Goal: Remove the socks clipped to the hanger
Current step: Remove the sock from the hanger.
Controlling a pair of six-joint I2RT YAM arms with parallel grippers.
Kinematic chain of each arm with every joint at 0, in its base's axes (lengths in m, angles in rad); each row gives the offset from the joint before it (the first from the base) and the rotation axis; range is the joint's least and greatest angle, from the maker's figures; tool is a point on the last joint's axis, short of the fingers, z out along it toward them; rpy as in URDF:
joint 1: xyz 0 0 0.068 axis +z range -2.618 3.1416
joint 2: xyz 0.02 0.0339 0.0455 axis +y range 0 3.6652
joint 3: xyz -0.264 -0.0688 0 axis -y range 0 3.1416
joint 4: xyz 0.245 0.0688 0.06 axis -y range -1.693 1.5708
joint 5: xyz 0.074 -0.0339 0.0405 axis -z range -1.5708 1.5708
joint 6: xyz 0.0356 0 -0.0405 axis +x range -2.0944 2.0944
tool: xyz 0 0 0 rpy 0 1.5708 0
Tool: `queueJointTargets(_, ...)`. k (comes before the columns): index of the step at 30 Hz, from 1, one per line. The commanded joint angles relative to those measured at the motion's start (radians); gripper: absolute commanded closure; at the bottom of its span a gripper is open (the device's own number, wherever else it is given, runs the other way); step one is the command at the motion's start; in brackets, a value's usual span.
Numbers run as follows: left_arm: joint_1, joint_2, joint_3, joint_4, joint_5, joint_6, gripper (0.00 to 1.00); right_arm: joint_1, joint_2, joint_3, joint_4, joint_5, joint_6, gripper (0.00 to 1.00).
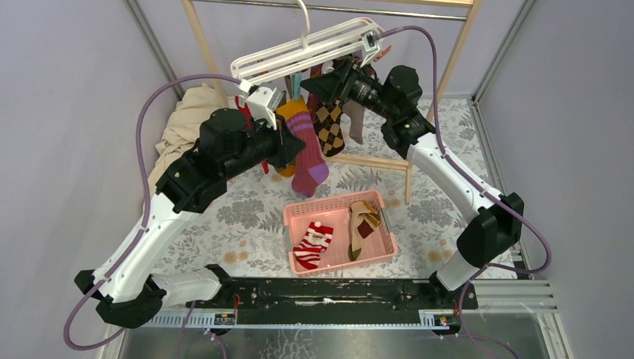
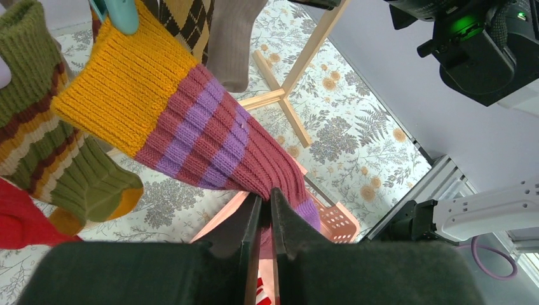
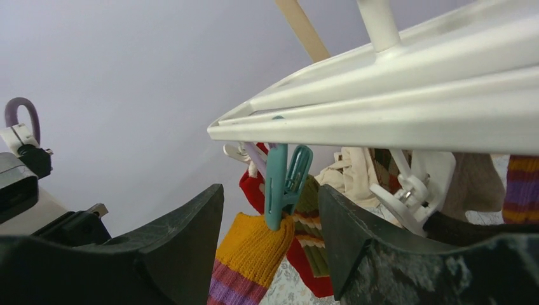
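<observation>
The white hanger [image 1: 299, 54] hangs tilted from the metal rod, with several socks clipped under it. My left gripper [image 1: 291, 149] [image 2: 266, 198] is shut on the leg of a maroon-and-purple striped sock with an orange cuff [image 1: 308, 153] [image 2: 191, 121]. A teal clip [image 3: 283, 181] [image 2: 117, 13] holds that cuff [image 3: 254, 248] to the hanger [image 3: 394, 95]. My right gripper [image 1: 315, 87] [image 3: 270, 190] is open, one jaw on each side of the teal clip and not touching it. An argyle sock [image 1: 329, 126], an olive striped sock [image 2: 44, 146] and a red sock [image 2: 25, 222] hang alongside.
A pink basket [image 1: 333, 201] on the flowered table holds a red-white striped sock [image 1: 312, 245] and a tan-maroon sock [image 1: 362, 224]. A beige cloth [image 1: 187, 120] lies at the back left. The wooden frame's leg [image 1: 374, 161] runs behind the basket. A white clip [image 3: 413, 190] hangs to the right of my right jaws.
</observation>
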Motion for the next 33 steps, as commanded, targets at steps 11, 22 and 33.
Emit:
queueJointTargets(11, -0.005, -0.003, 0.069, -0.017, 0.042, 0.004, 0.85, 0.008, 0.045, -0.096, 0.373, -0.019, 0.124, 0.37)
queueJointTargets(22, -0.005, 0.006, 0.07, -0.019, 0.05, 0.012, 0.85, 0.008, 0.128, -0.157, 0.723, -0.055, 0.297, 0.37)
queueJointTargets(33, -0.003, -0.005, 0.055, -0.019, 0.049, 0.017, 0.85, 0.005, 0.205, -0.127, 0.856, -0.056, 0.404, 0.37)
